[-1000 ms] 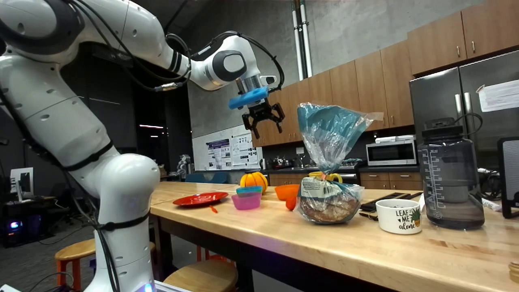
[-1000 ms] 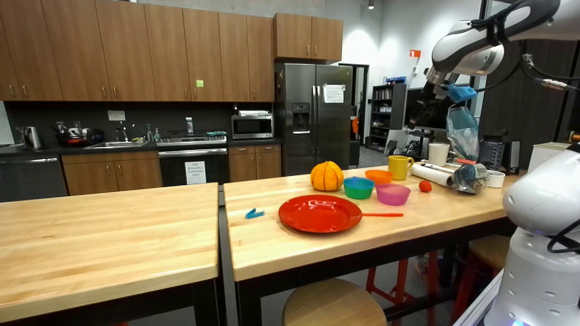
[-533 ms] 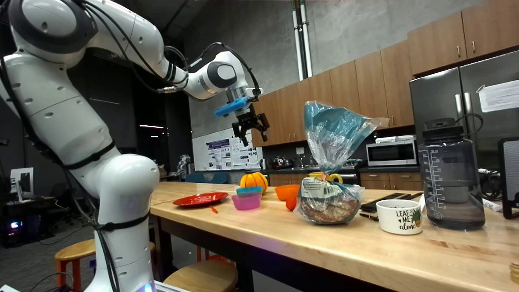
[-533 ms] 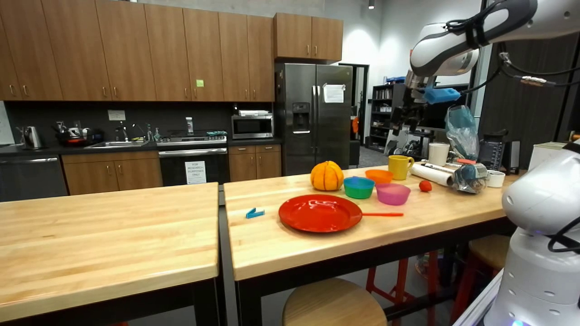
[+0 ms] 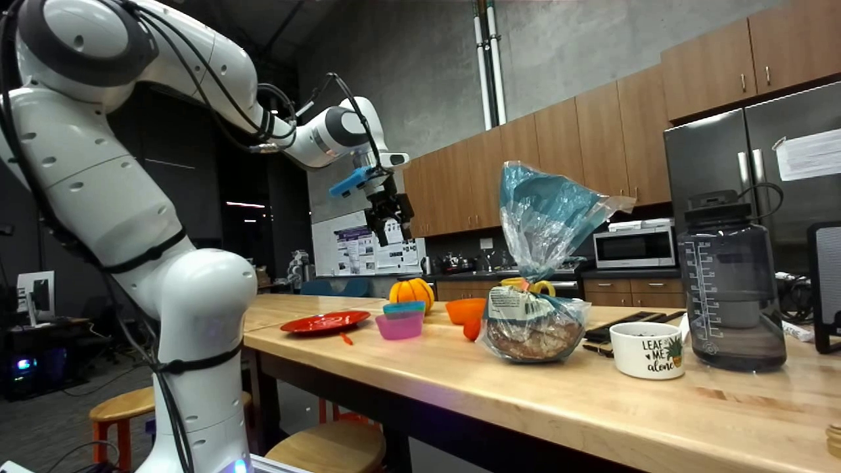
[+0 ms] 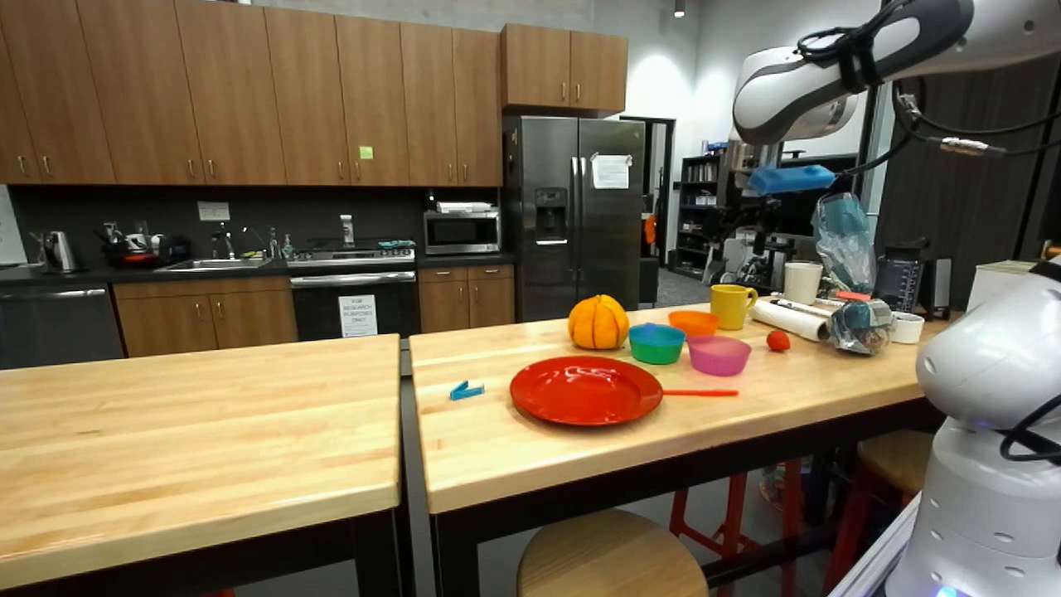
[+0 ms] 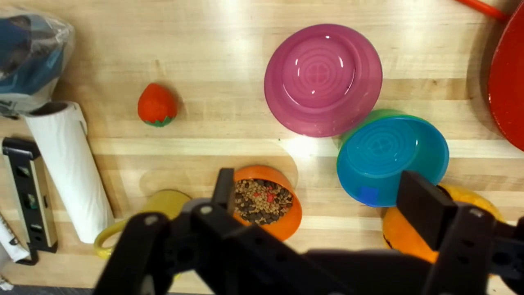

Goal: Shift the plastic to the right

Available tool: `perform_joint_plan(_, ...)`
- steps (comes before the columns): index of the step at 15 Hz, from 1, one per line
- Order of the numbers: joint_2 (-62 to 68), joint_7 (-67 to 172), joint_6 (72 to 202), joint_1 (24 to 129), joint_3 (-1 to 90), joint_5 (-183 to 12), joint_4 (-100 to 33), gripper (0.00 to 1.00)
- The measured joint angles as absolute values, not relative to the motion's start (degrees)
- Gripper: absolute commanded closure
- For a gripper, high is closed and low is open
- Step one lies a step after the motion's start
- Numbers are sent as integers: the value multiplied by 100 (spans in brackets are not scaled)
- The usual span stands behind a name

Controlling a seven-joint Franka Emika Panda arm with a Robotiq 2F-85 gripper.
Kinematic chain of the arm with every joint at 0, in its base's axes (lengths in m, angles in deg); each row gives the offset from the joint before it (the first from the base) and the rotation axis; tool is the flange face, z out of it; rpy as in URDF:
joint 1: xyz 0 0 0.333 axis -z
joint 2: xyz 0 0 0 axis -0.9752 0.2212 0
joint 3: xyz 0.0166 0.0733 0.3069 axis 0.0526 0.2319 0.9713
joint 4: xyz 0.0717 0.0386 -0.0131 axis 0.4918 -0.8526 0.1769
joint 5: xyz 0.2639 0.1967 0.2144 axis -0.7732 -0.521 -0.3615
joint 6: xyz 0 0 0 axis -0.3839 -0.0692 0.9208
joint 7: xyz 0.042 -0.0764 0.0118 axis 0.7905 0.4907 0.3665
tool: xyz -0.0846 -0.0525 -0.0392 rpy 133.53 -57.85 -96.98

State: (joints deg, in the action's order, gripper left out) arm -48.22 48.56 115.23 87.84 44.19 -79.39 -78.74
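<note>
Tool (image 7: 324,198): fingers (image 7: 426,211) set wide apart, positioned above the bench (image 5: 420,368) in both exterior views. In the wrist view, one finger borders the orange bowl (image 7: 286,219), which holds small brown and dark pieces (image 7: 262,200); the opposite finger overlaps the blue bowl (image 7: 380,145) and the pumpkin (image 7: 403,233).

Plastic bag (image 5: 540,256): standing on the bench, right of the pink bowl (image 7: 321,78) in both exterior views and apart from the tool. Lower section encloses brown contents (image 5: 535,338); upper section rises from a narrow neck and flares outward. A white cup (image 5: 647,355) stands near the bag. In the wrist view, the bag occupies the upper left corner, partly cut off, beside the white roll (image 7: 69,164); contact cannot be determined. A red strawberry-shaped item (image 7: 156,102) lies between bag and pink bowl.
</note>
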Motion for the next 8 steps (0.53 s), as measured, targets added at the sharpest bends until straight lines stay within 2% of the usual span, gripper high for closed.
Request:
perform_joint_plan(5,-5035,4240,11158,8843,4589,-7853,-8124,0)
perform_joint_plan(8,-5178,3978,10862,8960,4861,-7164,-8251,0)
